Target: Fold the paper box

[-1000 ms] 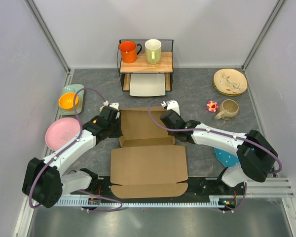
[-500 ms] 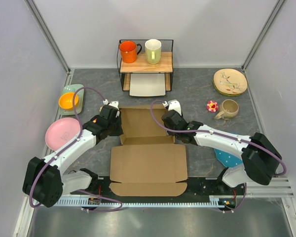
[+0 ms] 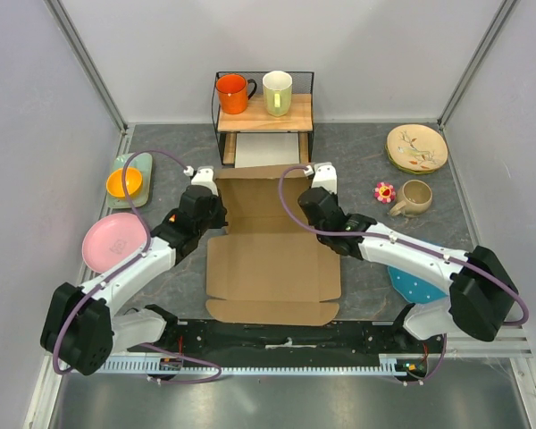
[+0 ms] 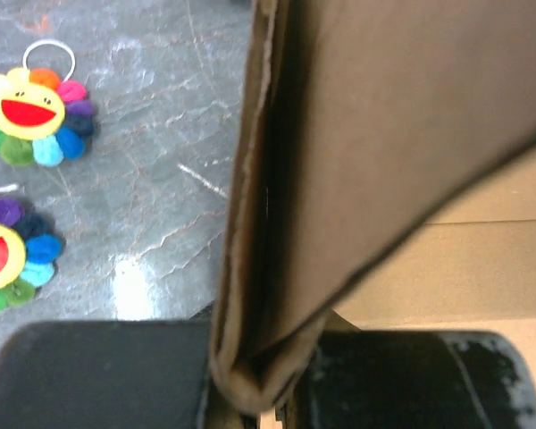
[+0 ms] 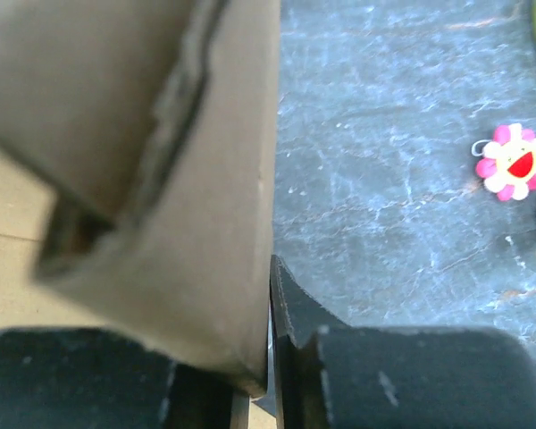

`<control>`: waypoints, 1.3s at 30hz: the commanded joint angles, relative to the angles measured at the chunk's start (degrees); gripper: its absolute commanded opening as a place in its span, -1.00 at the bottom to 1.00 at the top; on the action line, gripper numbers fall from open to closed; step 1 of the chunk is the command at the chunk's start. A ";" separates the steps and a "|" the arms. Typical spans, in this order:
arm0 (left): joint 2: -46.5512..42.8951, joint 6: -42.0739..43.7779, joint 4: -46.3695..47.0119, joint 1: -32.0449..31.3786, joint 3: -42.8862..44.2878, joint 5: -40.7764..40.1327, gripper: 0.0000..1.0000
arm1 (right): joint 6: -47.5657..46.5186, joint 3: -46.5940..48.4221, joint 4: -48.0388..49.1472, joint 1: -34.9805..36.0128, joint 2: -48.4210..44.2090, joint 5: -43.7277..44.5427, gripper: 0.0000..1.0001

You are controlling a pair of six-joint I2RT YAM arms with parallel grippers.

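The paper box [image 3: 270, 259], a large brown cardboard sheet with creases, lies flat in the middle, with its two side walls raised at the far half. My left gripper [image 3: 211, 202] is at the left wall and is shut on that doubled wall [image 4: 277, 223], which stands between the dark fingers [image 4: 98, 375]. My right gripper [image 3: 313, 202] is at the right wall. In the right wrist view that wall [image 5: 205, 232] fills the gap between the jaws, and the right finger [image 5: 290, 304] presses on it. The box's far edge reaches the shelf.
A wire shelf [image 3: 263, 112] at the back holds an orange mug [image 3: 232, 92] and a cream mug [image 3: 277, 92], with a white tray [image 3: 266, 150] beneath. A pink plate [image 3: 113, 239] and an orange bowl [image 3: 123, 181] are on the left. On the right are a patterned plate [image 3: 416, 147], a beige cup [image 3: 415, 197] and a flower toy [image 3: 384, 191].
Both grippers have moved away from the bases toward the shelf and the whole box has slid with them. The right gripper closed slightly further on the right wall.
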 commanded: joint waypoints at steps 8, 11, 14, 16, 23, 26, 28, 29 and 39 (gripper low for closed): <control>1.07 7.67 35.75 -5.86 -13.89 -7.62 -0.95 | 3.02 -10.99 13.42 -0.30 -0.11 0.90 -0.35; 2.38 6.97 37.69 -7.18 -16.10 -10.34 -0.95 | 3.81 -13.54 13.62 -0.22 0.41 -0.77 0.14; 3.44 7.05 37.43 -8.85 -15.93 -14.03 -0.96 | 4.95 -14.51 12.22 -0.30 -0.63 -2.18 0.40; 3.97 7.14 35.95 -9.38 -15.31 -16.14 -0.96 | 5.22 -14.60 11.86 -0.30 -2.04 -3.41 0.54; 5.99 5.56 31.55 -10.79 -12.15 -21.68 -0.97 | 0.31 -13.28 3.61 2.07 -12.66 -9.56 0.81; 7.04 3.28 30.15 -10.96 -11.27 -23.96 -0.96 | -1.54 -13.55 0.97 3.30 -18.63 -13.51 0.96; 8.27 0.92 29.26 -10.96 -10.83 -26.07 -0.96 | -1.72 -12.94 -2.01 3.83 -22.33 -15.80 0.96; 8.62 0.47 29.08 -11.05 -10.48 -26.34 -0.96 | -1.38 -12.50 -3.25 4.09 -23.48 -15.98 0.96; 12.67 -0.77 32.77 -11.23 -11.09 -23.10 -0.96 | 9.96 -5.73 -11.61 -5.71 -27.54 -11.84 0.96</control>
